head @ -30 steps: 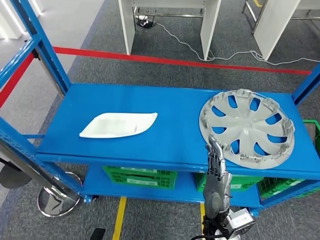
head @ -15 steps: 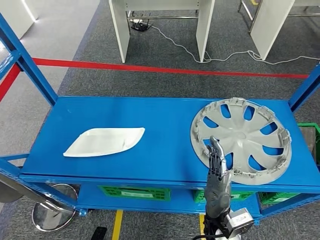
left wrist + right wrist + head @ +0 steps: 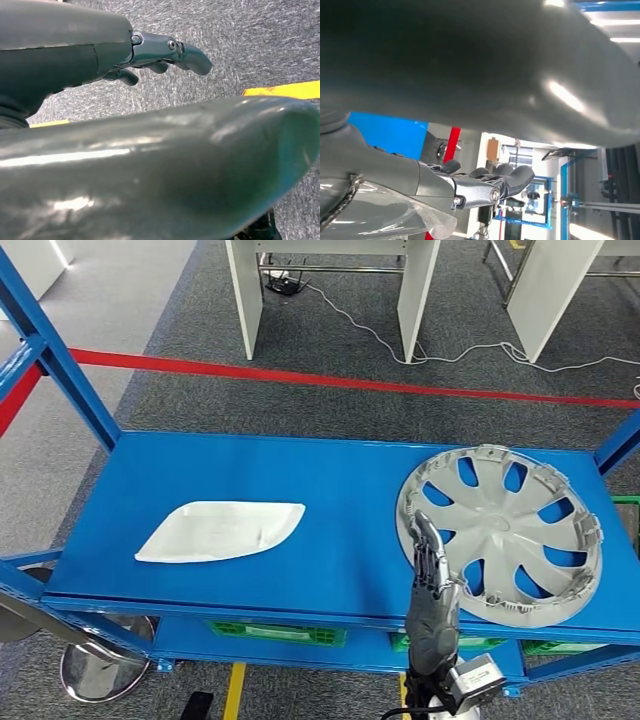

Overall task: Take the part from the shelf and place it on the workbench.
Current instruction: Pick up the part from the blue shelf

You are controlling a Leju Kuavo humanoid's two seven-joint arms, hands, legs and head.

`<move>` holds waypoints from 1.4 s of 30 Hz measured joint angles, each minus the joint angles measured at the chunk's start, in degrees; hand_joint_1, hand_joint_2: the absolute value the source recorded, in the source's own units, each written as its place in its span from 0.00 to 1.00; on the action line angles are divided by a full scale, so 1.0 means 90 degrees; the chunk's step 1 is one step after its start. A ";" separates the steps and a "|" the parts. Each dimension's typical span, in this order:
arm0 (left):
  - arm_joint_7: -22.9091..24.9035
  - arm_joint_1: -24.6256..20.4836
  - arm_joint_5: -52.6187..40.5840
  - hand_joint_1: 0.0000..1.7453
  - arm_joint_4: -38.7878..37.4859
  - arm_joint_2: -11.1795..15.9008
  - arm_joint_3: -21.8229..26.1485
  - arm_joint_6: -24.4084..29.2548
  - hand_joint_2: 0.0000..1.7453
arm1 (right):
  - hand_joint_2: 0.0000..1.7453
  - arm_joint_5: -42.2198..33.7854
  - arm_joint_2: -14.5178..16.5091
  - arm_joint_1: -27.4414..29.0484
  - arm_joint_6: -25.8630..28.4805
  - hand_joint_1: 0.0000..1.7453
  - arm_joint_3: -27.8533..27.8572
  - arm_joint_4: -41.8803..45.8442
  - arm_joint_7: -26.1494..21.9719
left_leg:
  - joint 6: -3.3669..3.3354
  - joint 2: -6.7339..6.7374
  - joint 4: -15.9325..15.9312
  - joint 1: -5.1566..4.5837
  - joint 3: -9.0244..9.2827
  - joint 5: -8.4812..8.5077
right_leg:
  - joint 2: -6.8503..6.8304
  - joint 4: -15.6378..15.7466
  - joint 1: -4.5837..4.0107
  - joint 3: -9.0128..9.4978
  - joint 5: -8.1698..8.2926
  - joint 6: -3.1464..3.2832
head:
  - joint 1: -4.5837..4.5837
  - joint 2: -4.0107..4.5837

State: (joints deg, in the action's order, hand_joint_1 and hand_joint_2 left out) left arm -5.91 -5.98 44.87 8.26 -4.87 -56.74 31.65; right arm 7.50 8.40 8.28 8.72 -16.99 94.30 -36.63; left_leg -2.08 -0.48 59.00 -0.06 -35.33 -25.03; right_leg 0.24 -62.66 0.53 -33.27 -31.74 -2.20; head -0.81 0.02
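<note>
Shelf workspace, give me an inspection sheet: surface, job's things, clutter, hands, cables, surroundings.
Surface: blue shelf, flat top deck, lower deck beneath.
Job's things: silver wheel cover lying flat at the right end, untouched; white panel lying flat toward the left.
Clutter: green crates on the lower deck.
Hands: right hand raised at the front edge, fingers straight, holding nothing, overlapping the wheel cover's near-left rim in the head view, contact cannot be told; left hand hangs over grey carpet, empty, fingers apart.
Cables: white cable trailing on the floor behind the shelf.
Surroundings: red floor tape, white table legs, round metal base at lower left.
</note>
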 joint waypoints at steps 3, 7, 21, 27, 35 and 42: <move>0.0001 0.0001 0.0002 0.00 0.0000 0.0007 -0.0002 -0.0014 0.00 | 0.00 -0.0003 0.0000 -0.0002 -0.0003 0.00 0.0001 -0.0006 0.0000 | 0.0105 -0.0009 0.0026 -0.0022 -0.0018 0.0036 | 0.0033 0.0434 -0.0021 0.0190 0.0245 0.0102 | -0.0011 0.0000; 0.0024 -0.0002 0.0004 0.00 -0.0002 0.0019 -0.0012 -0.0018 0.00 | 0.00 -0.0010 0.0001 -0.0011 -0.0019 0.00 0.0002 -0.0008 0.0000 | 0.0245 -0.0002 0.0323 0.0009 -0.0141 -0.0220 | 0.0017 0.0468 -0.0001 0.0128 0.0358 0.0300 | -0.0027 0.0000; 0.0149 -0.0023 -0.0038 0.00 -0.0002 0.0053 -0.0148 -0.0059 0.00 | 0.00 0.0104 -0.0001 -0.0046 -0.0060 0.00 0.0000 -0.0105 0.0019 | 0.0027 0.0021 -0.0186 -0.0032 0.0638 -0.0416 | -0.0033 0.0411 -0.0045 -0.0202 0.0610 0.0161 | -0.0032 0.0000; 0.0151 -0.0018 -0.0046 0.00 -0.0002 0.0049 -0.0180 -0.0069 0.00 | 0.00 0.0114 -0.0013 -0.0067 -0.0056 0.00 0.0001 -0.0216 0.0020 | -0.0051 0.0057 -0.0242 -0.0001 0.0535 -0.0283 | -0.0028 -0.1257 0.0005 -0.0875 -0.0243 0.0004 | 0.0004 0.0000; 0.0157 -0.0029 -0.0046 0.00 -0.0002 0.0050 -0.0208 -0.0074 0.00 | 0.00 0.0124 -0.0019 -0.0105 -0.0056 0.00 0.0005 -0.0298 0.0022 | 0.0149 0.0054 -0.0131 -0.0014 0.0445 -0.0295 | -0.0002 0.0504 0.0020 0.0126 0.0400 0.0143 | -0.0004 0.0000; 0.0283 -0.0031 -0.0113 0.00 -0.0002 0.0053 -0.0312 -0.0206 0.00 | 1.00 0.0730 -0.0047 -0.0362 0.0097 0.00 -0.0023 -0.0536 0.0221 | 0.0298 0.0054 0.1710 0.0032 -0.0375 -0.1122 | -0.0020 0.0538 0.0026 0.0118 0.0430 0.0326 | -0.0042 0.0000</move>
State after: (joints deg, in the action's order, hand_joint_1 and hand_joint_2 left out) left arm -3.36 -6.26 43.85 8.24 -4.39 -59.55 29.80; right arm 14.07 7.98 5.02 9.58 -17.20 89.48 -34.64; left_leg 0.59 0.01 74.40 0.22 -38.71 -35.12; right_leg 0.06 -57.82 0.77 -32.21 -27.88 0.73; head -1.20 0.02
